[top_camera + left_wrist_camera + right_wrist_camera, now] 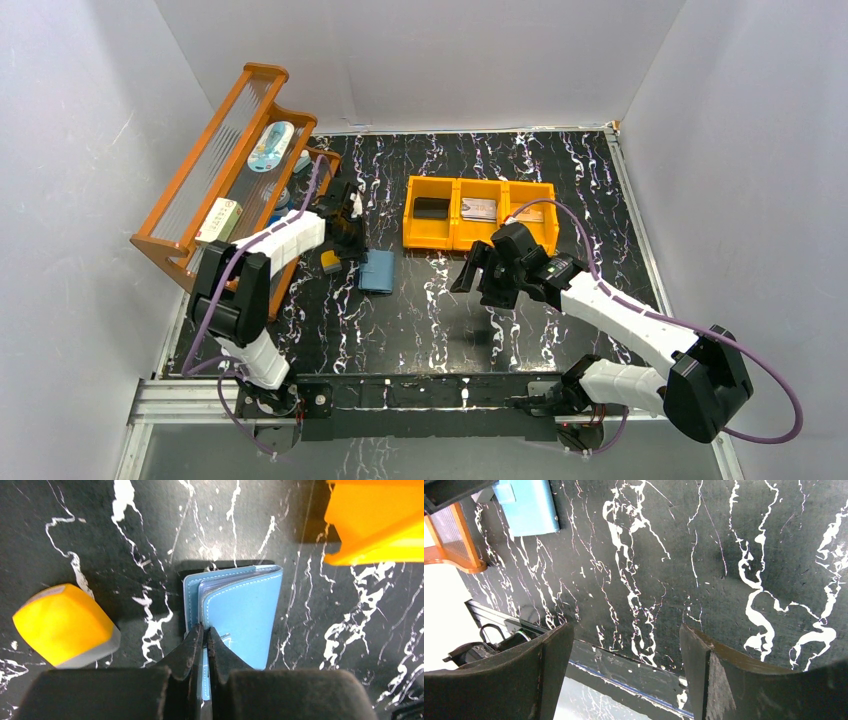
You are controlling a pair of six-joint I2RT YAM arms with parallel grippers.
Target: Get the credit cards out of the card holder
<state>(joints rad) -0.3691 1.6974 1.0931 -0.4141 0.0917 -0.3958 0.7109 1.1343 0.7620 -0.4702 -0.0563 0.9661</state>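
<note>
The card holder (245,615) is a teal-blue wallet lying on the black marbled table, left of centre in the top view (378,270). My left gripper (205,628) is shut on the edge of its upper flap, and a thin blue strip shows between the fingers. In the top view the left gripper (352,240) stands at the wallet's far-left corner. Whatever the wallet holds is hidden. A greyish card (479,209) and a tan card (530,213) lie in the orange bin. My right gripper (478,280) (626,630) hangs open over bare table, well right of the wallet (529,507).
An orange three-compartment bin (480,240) (375,520) stands behind the wallet, with a dark object (430,207) in its left compartment. A small yellow-orange block (62,625) (331,262) lies just left of the wallet. A tall orange rack (215,170) lines the left side.
</note>
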